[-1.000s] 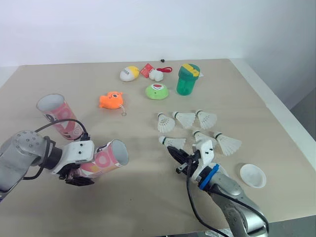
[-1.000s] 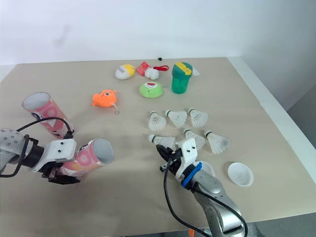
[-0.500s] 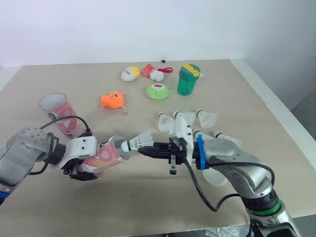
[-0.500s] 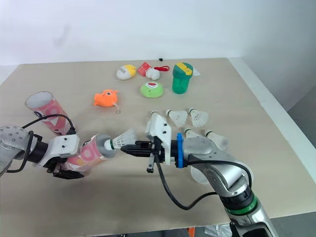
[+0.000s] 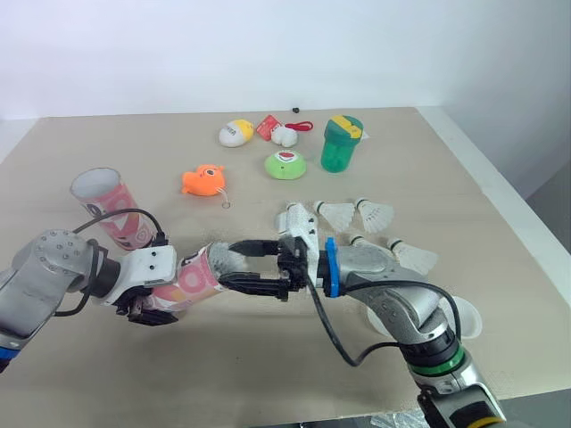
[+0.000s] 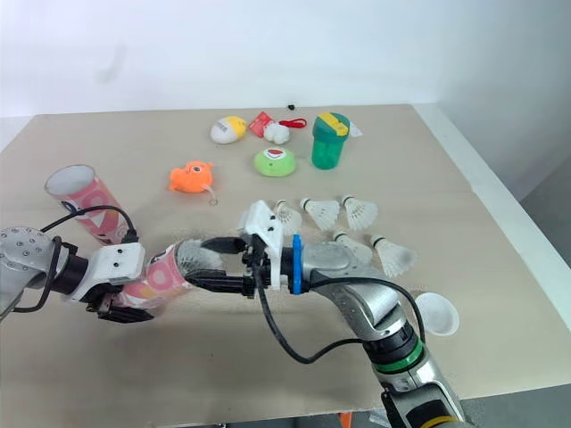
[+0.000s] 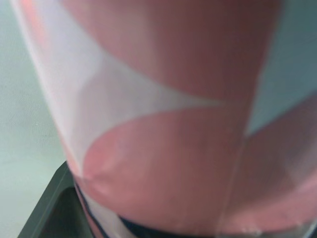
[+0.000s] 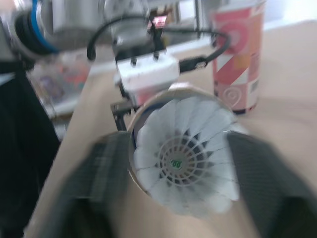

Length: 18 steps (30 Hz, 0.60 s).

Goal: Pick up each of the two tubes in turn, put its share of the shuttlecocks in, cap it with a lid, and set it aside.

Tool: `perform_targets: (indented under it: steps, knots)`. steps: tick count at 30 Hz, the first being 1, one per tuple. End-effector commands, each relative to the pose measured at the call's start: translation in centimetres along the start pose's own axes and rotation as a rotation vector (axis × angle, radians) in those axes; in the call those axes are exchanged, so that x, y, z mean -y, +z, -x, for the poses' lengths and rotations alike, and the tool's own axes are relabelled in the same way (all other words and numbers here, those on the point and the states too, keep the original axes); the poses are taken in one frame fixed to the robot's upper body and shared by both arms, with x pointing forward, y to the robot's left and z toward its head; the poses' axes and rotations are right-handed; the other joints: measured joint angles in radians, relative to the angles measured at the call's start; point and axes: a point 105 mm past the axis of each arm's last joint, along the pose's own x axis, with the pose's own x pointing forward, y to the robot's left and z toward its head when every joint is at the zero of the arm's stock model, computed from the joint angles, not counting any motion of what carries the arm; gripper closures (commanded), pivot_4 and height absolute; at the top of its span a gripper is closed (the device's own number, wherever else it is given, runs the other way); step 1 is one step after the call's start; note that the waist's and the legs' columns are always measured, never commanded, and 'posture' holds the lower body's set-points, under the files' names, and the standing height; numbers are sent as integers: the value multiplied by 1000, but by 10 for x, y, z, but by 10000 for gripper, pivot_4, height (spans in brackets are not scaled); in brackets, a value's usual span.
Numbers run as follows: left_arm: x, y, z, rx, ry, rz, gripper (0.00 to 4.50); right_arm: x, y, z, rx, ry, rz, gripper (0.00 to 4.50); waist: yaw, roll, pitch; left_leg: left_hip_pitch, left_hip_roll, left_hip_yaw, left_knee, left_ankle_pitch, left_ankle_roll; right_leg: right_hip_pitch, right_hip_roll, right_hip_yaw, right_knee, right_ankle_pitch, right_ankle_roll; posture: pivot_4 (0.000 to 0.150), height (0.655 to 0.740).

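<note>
My left gripper (image 5: 148, 308) is shut on a pink patterned tube (image 5: 187, 278), which lies tilted with its mouth toward the right. A shuttlecock (image 8: 183, 158) sits in that mouth, feathers outward. My right gripper (image 5: 235, 265) is open at the mouth, one finger on each side of the feathers, apart from them. A second pink tube (image 5: 109, 207) stands upright at the far left. Several loose shuttlecocks (image 5: 337, 214) lie on the table beyond my right arm. A white lid (image 6: 437, 312) rests near the right front edge.
At the back stand a green cup (image 5: 340, 143), a green round toy (image 5: 284, 165), an orange fish toy (image 5: 202, 181), a yellow-white egg toy (image 5: 235, 133) and a small red and white item (image 5: 277, 132). The table's edge (image 5: 500, 196) runs along the right.
My right gripper lifted a shuttlecock off the table, carried it left into the held tube's mouth, and has opened off it. The left arm has kept the tube nearly still.
</note>
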Motion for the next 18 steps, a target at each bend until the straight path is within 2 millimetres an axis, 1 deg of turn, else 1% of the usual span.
perform_targets:
  steps: [1, 5, 8, 11, 13, 18]
  knots:
    - [3, 0, -3, 13, -6, 5, 12168, 12, 16, 18, 115, -176, 60, 683, 0, 0, 0, 0, 0, 0, 0, 0, 0, 0, 0, 0, 0, 0, 0, 1500, 7400]
    - [2, 0, -3, 18, -3, 8, 12168, 35, -4, 41, 63, -418, 116, 683, -2, 1, 0, 0, 0, 0, 0, 0, 0, 0, 0, 1, 0, 0, -1, 1500, 7400]
    - [0, 1, -4, 29, 2, 7, 12168, 60, -28, 54, -46, -619, 155, 683, -2, 1, 0, 1, 0, 2, 0, 0, 0, 0, 0, 3, 0, -1, -3, 1500, 7400]
    - [-2, 2, -3, 41, 11, 9, 12168, 71, -42, 55, -86, -701, 150, 683, -1, 1, 0, 1, -1, 2, 0, 0, 0, 0, 0, 3, 0, -1, -3, 1500, 7400]
    - [-3, 5, -3, 58, 13, 5, 12168, 78, -46, 52, -80, -737, 118, 683, -1, 1, 0, 1, -1, 2, 0, 0, 0, 0, 0, 4, 0, -1, -3, 1500, 7400]
    - [-6, 14, 0, 93, 26, -10, 12168, 98, -45, 44, -56, -793, 79, 683, -2, 1, 0, 1, -1, 3, 1, 0, 0, 0, 0, 4, 0, 0, -3, 1500, 7400]
